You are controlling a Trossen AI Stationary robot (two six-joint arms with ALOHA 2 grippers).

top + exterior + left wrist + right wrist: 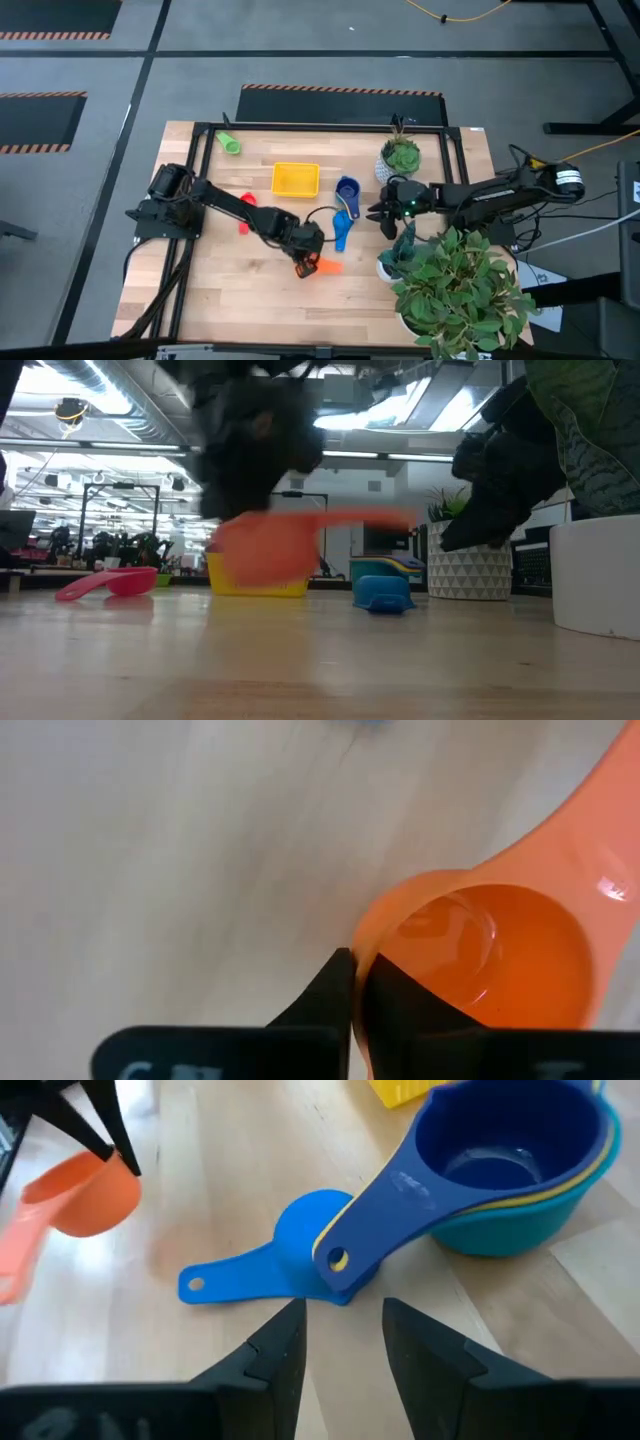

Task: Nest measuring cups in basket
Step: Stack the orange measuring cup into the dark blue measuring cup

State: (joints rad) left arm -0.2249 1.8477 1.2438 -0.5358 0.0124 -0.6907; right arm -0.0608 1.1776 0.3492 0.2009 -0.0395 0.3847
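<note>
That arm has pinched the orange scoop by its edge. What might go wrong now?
The left gripper holds the orange cup only by its thin rim, so it may swing or slip out on the way to the stacked blue cups. The right gripper hovers open near the stacked blue cups, so the two arms might crowd each other there.

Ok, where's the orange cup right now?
In the high view the orange cup is near the table's front middle, its rim pinched by the left gripper, just in front of the blue cup.
</note>
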